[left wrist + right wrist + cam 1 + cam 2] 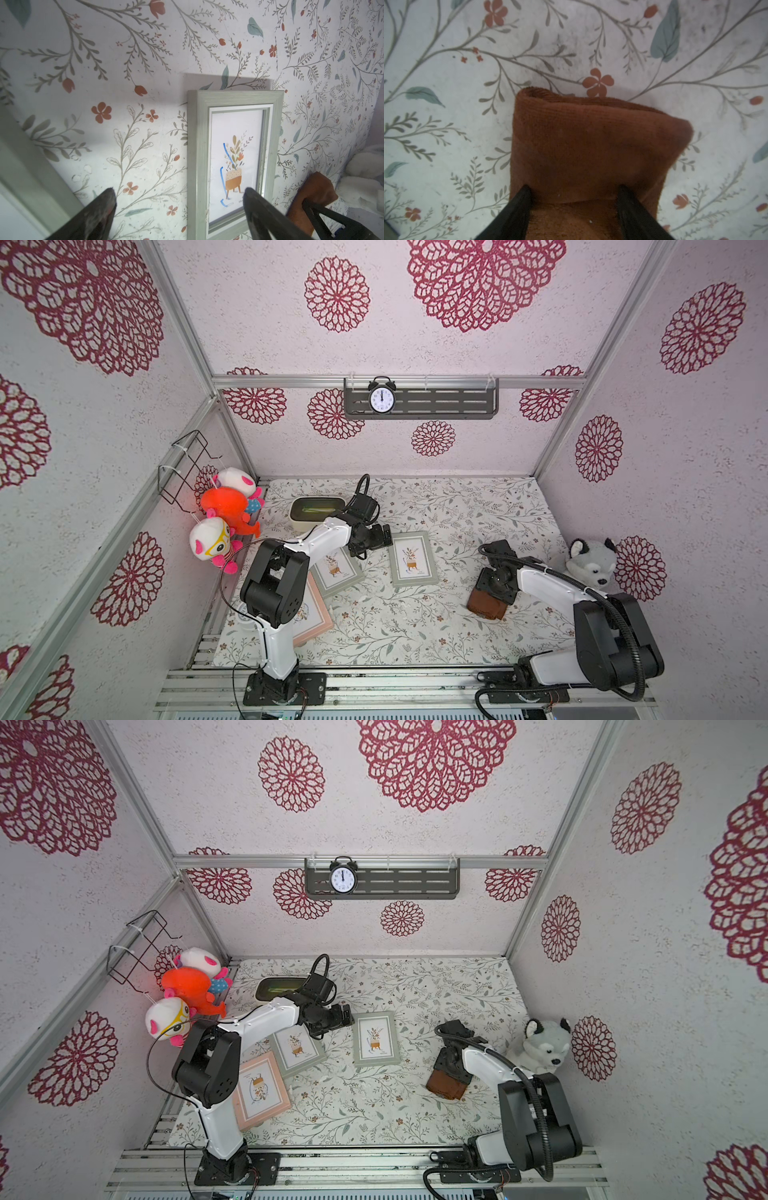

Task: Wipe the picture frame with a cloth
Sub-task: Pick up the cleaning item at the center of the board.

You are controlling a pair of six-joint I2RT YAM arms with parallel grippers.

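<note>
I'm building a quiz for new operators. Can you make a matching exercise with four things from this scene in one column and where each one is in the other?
Things:
1. cloth
2. alarm clock
3. husky plush
4. pink frame

Places:
A. on the wall shelf
B. partly under the left arm
C. at the tips of the right end effector
D. against the right wall

Pairs: 1-C, 2-A, 3-D, 4-B

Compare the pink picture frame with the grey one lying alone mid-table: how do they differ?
Colour: pink frame is pink, grey frame grey-green. Pose: the pink frame lies askew near the front, partly hidden by the left arm; the grey frame sits straighter, fully visible. Both lie flat, face up, holding prints.
</note>
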